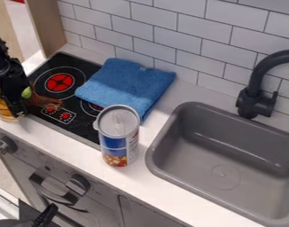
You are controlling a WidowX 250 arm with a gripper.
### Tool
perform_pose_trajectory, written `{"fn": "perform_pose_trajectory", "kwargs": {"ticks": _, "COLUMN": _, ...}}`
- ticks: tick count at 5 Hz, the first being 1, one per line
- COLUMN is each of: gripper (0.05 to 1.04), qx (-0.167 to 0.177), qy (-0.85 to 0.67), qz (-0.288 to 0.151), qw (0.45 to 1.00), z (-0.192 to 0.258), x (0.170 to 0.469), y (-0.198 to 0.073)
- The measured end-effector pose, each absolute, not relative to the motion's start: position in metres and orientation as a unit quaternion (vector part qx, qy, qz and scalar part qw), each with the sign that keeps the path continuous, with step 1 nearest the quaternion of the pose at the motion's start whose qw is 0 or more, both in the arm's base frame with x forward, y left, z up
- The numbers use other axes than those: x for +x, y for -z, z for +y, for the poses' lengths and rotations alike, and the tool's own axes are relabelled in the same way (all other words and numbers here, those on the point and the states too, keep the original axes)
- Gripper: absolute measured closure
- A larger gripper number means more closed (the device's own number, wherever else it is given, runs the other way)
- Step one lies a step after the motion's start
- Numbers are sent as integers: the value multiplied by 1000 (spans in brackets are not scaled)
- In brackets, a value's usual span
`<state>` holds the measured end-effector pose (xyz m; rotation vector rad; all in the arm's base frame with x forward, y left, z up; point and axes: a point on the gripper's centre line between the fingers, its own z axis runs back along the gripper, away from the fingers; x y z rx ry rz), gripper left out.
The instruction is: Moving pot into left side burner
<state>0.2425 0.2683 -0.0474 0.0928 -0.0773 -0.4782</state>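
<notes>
Amber and see-through, the pot (3,111) sits at the far left, by the stove's near left corner, with the black gripper (17,112) pointing down right at its side. Whether those jaws are open or closed, I can't tell from here. Just right of them there's a small green item (26,92), and a brownish see-through piece (45,102) lies over the edge of the black stove (82,123). Behind that, the left burner (60,82) shows its red centre, and the pot is off to the side of it. Moving right, a folded blue towel (126,84) lies across the stove's right part, partly covering another burner (90,106). In front of it, a tall lidded canister (115,144) stands upright on the white counter (144,175). Then comes the grey sink (191,177), with a dark, curved faucet (251,95) behind it.
</notes>
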Motion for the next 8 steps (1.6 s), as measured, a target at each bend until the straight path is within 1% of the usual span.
{"fn": "perform_pose_trajectory", "kwargs": {"ticks": 1, "gripper": 1023, "qx": 18, "qy": 212, "qz": -45, "qw": 976, "z": 266, "x": 248, "y": 40}}
{"fn": "perform_pose_trajectory", "kwargs": {"ticks": 2, "gripper": 1024, "qx": 12, "qy": 191, "qz": -58, "qw": 980, "z": 263, "x": 253, "y": 22}}
{"fn": "perform_pose_trajectory", "kwargs": {"ticks": 3, "gripper": 1024, "qx": 5, "qy": 159, "qz": -62, "qw": 985, "z": 257, "x": 265, "y": 13}}
{"fn": "perform_pose_trajectory", "kwargs": {"ticks": 4, "gripper": 1024, "qx": 8, "qy": 138, "qz": -62, "qw": 988, "z": 246, "x": 277, "y": 13}}
{"fn": "perform_pose_trajectory", "kwargs": {"ticks": 6, "gripper": 1024, "qx": 38, "qy": 89, "qz": -91, "qw": 991, "z": 236, "x": 313, "y": 5}}
{"fn": "perform_pose_trajectory", "kwargs": {"ticks": 7, "gripper": 1024, "qx": 51, "qy": 71, "qz": -100, "qw": 991, "z": 232, "x": 324, "y": 18}}
{"fn": "perform_pose_trajectory", "kwargs": {"ticks": 8, "gripper": 1024, "qx": 65, "qy": 56, "qz": -99, "qw": 991, "z": 236, "x": 337, "y": 25}}
